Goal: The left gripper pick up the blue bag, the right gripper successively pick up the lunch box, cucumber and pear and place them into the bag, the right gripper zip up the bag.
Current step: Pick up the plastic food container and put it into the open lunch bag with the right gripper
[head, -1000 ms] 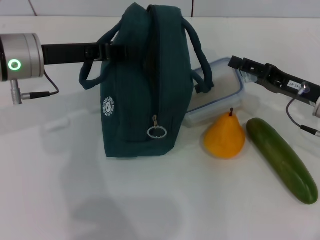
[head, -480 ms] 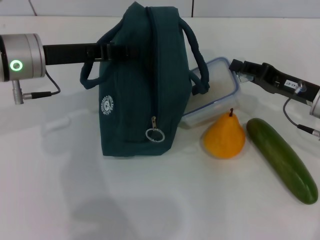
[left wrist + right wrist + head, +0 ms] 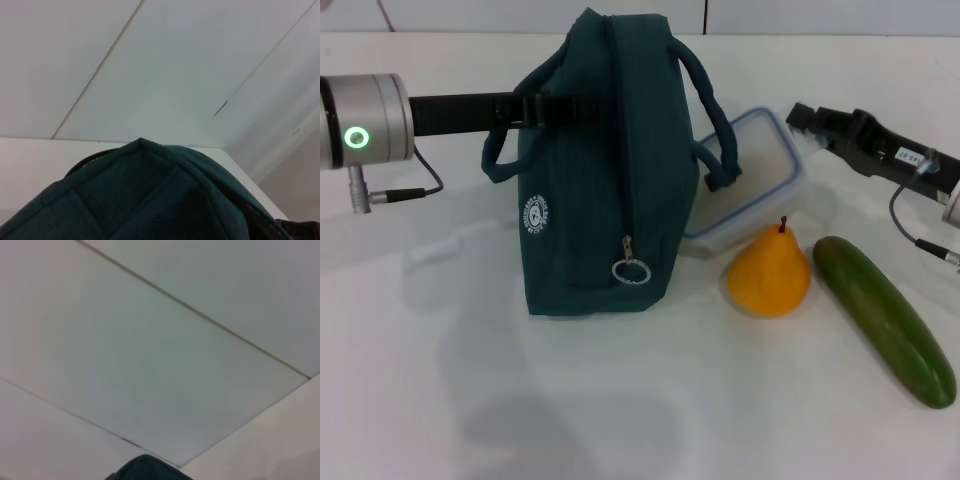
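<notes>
The blue bag [image 3: 600, 170] stands upright on the white table, its zipper ring hanging on the near side. My left gripper [image 3: 530, 105] reaches in from the left and is shut on the bag's left side. Just behind the bag's right side, the lunch box [image 3: 752, 180] is tilted with its right end raised. My right gripper [image 3: 802, 120] is closing on that raised end. The pear [image 3: 770, 272] stands in front of the box, and the cucumber [image 3: 885, 318] lies to its right. The left wrist view shows the bag's top [image 3: 150, 200].
The white table [image 3: 620, 400] stretches in front of the bag. A grey cable [image 3: 910, 215] loops from the right arm above the cucumber. The right wrist view shows wall panels and a sliver of the bag [image 3: 145, 467].
The right gripper has risen and drawn slightly right, tipping the lunch box's right end up off the table. The bag has shifted a little; pear and cucumber stay put.
</notes>
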You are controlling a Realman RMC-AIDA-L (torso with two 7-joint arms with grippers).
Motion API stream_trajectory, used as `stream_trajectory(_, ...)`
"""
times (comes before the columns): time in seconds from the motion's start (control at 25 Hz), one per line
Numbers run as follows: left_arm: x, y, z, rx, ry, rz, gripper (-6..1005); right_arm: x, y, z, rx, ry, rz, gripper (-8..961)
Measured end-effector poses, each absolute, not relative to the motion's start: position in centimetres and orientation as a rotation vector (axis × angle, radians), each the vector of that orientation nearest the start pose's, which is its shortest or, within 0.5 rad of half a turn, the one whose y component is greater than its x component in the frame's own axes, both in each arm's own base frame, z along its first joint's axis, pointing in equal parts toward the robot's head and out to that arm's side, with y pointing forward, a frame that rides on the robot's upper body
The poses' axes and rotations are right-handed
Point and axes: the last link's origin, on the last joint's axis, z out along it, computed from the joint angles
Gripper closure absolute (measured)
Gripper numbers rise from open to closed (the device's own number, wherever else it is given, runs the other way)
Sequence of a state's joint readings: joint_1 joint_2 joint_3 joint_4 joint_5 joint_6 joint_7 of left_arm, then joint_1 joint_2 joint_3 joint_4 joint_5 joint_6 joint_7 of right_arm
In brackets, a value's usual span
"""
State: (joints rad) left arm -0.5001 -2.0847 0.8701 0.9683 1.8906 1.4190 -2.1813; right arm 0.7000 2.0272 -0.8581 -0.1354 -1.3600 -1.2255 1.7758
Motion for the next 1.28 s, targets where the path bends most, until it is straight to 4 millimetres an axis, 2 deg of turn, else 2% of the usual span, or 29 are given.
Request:
stream_trajectory(0.16,-22.3,36.6,3.5,-2.446,-1.299,-0.779,962,24.4,38.0,-3.4,-2.054,1.649,1.261,844)
stream_trajectory(0.64,-22.3,36.7,3.5,-2.442,-1.286,-0.777,962,24.7,37.8,-3.2,-2.019,1.688,1.292,856)
stream_trajectory(1.28,-22.2,36.4,3.5,-2.443,-1.294,-0.811,962,27.8,35.9,-1.2,-1.806,1.751,1.441,847)
